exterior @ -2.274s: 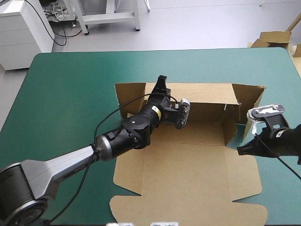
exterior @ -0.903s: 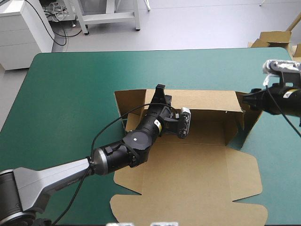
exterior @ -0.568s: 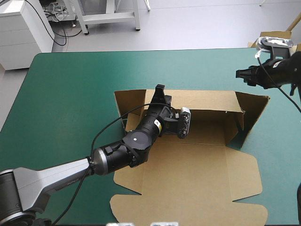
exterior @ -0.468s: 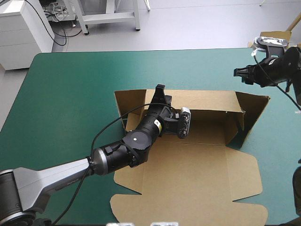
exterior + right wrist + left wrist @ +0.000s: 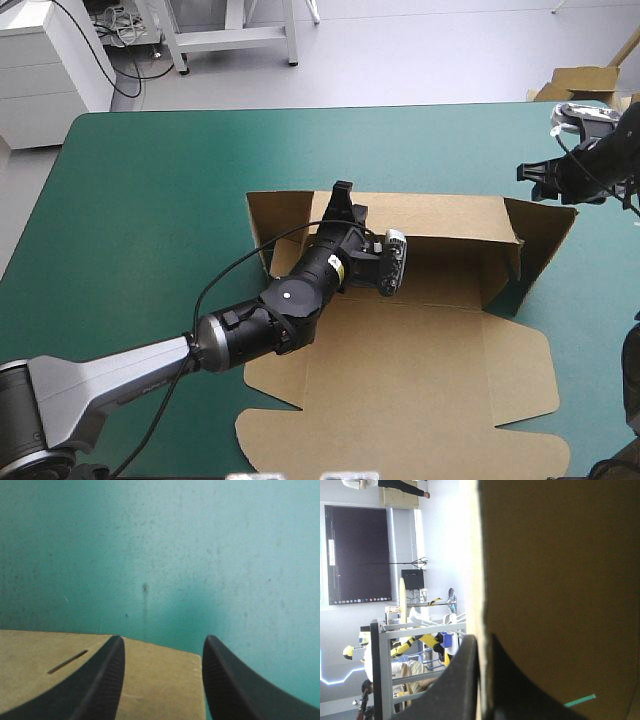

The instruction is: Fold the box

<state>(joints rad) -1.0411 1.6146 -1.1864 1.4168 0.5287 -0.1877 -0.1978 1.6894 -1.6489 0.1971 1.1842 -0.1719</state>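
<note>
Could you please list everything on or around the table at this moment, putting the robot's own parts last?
Box: one, brown, on the table right of its middle; far wall raised, near panel flat on the cover.
Table: one, teal-green cover, under everything.
Second box: one in view, brown, just beyond the table's far right corner.
Left gripper: one, black fingers, shut on the box's raised far wall toward its left end.
Right gripper: one, black fingers, open, hovering at the box's far right corner, holding nothing.
</note>
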